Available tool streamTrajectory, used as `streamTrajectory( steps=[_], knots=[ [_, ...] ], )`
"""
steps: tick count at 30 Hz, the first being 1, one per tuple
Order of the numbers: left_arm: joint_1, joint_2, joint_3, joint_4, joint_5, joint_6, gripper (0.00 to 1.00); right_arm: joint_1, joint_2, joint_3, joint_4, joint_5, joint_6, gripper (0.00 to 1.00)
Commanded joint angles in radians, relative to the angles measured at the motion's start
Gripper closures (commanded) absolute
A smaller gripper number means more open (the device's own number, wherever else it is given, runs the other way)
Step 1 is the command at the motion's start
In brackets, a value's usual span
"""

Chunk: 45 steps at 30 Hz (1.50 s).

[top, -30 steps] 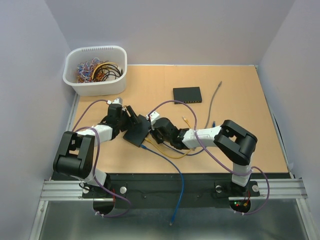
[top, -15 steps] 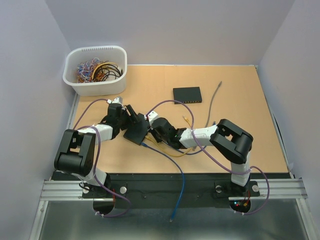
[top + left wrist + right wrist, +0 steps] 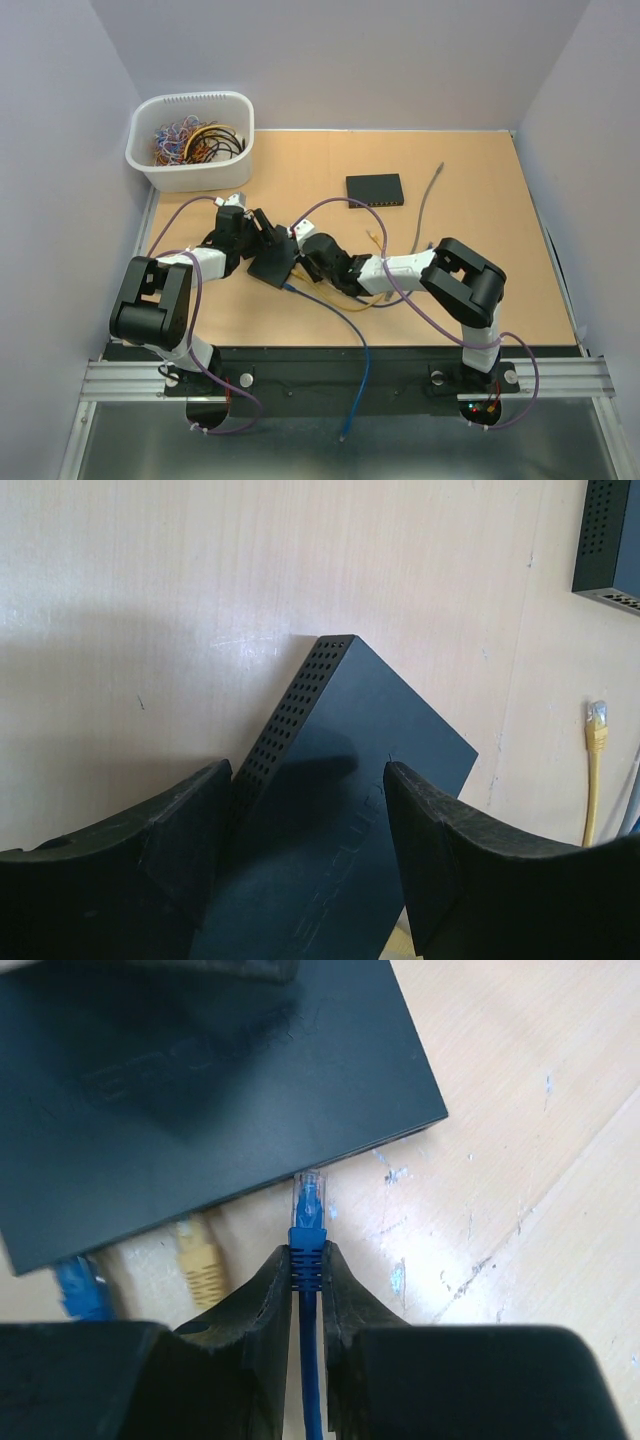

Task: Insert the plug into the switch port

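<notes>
A black switch [image 3: 273, 262] sits tilted at the table's middle left, and my left gripper [image 3: 260, 236] is part open around it. In the left wrist view the switch [image 3: 340, 810] fills the gap between my fingers [image 3: 130, 870], its perforated side against the left one. My right gripper [image 3: 306, 256] is shut on a blue plug [image 3: 308, 1210]. The plug's clear tip touches the front edge of the switch [image 3: 200, 1080]. The port itself is hidden under that edge. Its blue cable [image 3: 352, 345] trails off to the right across the table.
A yellow plug [image 3: 200, 1255] and another blue plug [image 3: 80, 1290] lie at the switch's front edge. A second black switch [image 3: 375, 187] lies at the back centre, with a grey cable [image 3: 430, 195] to its right. A white bin [image 3: 190, 140] of cables stands at the back left.
My right gripper has moved a little with the blue plug, closing on the switch's edge. The left gripper and switch have barely shifted.
</notes>
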Motion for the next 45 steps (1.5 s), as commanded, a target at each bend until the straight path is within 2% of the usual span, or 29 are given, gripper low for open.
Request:
streamTrajectory(
  steps=[1, 11, 20, 32, 45],
  knots=[
    [-0.016, 0.027, 0.006, -0.06, 0.037, 0.009, 0.27, 0.026, -0.017, 0.079, 0.105, -0.021, -0.012, 1.0],
    [-0.023, 0.039, 0.012, -0.059, 0.037, 0.019, 0.27, 0.041, 0.0, 0.096, 0.111, -0.073, -0.015, 1.0],
    [-0.046, 0.062, 0.016, -0.007, 0.109, 0.061, 0.28, 0.046, -0.023, -0.024, 0.223, -0.173, -0.027, 1.0],
    [-0.117, 0.165, 0.046, -0.007, 0.139, 0.085, 0.28, 0.049, -0.025, -0.08, 0.347, -0.151, -0.053, 1.0],
    [-0.152, 0.189, 0.039, -0.025, 0.153, 0.072, 0.29, 0.053, -0.021, -0.11, 0.433, -0.149, -0.09, 1.0]
  ],
)
